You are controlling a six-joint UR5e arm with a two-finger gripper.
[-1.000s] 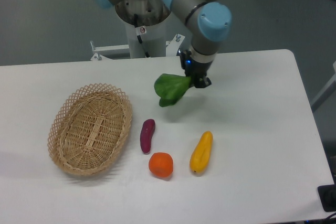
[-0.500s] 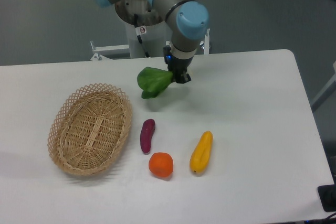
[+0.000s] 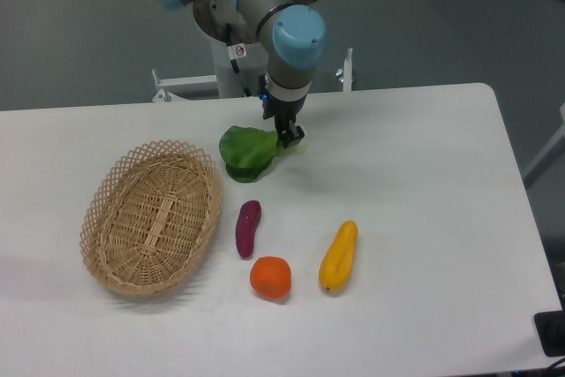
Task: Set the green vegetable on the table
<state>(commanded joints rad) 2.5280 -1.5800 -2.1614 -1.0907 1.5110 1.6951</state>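
**Green vegetable is down at the bench, being released now**

Nearest you: orange fruit (image 3: 271, 277) and yellow vegetable (image 3: 339, 256) sit on the front of the bench (image 3: 441, 218), apart from each other. The purple eggplant piece (image 3: 247, 228) is just behind the orange. The wicker basket (image 3: 152, 216) is off to the left, with nothing in it. None of these has moved over the last second.

Mid-bench, behind the eggplant: the green vegetable (image 3: 248, 152). Its leaves now look flat on the bench surface, near the basket's far rim but not touching it.

Furthest back: the tool (image 3: 289, 134) is at the pale stalk end, fingers opening to let it go.

What changed: a second ago you were carrying the vegetable clearly above the bench, further right. Since then the arm has swung left and come down, and the leaves have gone from hanging to lying.

My read: transport is finished and you're at the release step. Whether the stalk end itself is touching down, I can't tell from this angle. The next move is probably to lift straight up so the vegetable isn't dragged.
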